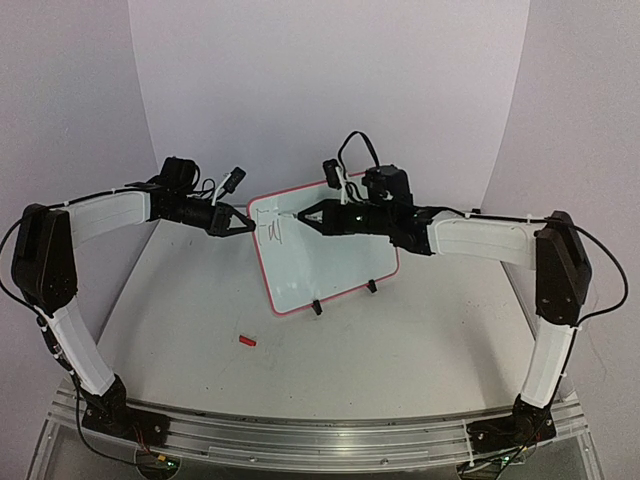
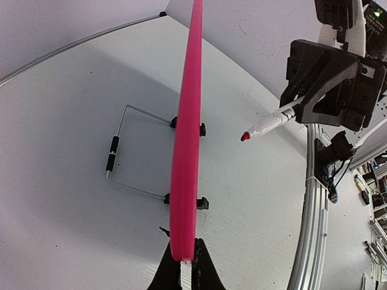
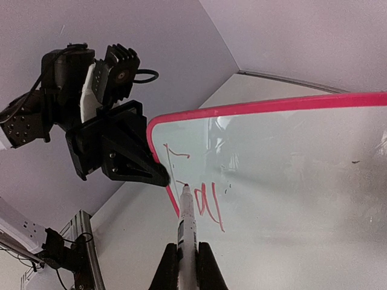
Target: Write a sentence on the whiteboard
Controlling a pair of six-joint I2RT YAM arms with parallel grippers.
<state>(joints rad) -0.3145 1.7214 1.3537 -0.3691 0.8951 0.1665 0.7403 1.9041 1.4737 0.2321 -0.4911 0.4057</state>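
One table [image 1: 200, 330] carries one whiteboard [image 1: 335, 255], standing on two clip feet [image 1: 317, 308]. The left gripper [image 1: 250, 226] pinches its left rim. The right gripper [image 1: 308, 215] is clamped on one marker [image 3: 186, 220], whose tip hovers just in front of the sentence [image 3: 205, 205], a few red strokes near the board's upper-left corner. One red cap [image 1: 246, 341] lies in front.

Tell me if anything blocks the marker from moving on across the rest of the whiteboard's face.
Nothing visible does. The right claw holds the marker with its tip just in front of the started sentence; the whiteboard face beyond it is bare. The left claw only pinches the rim beside the first letter.
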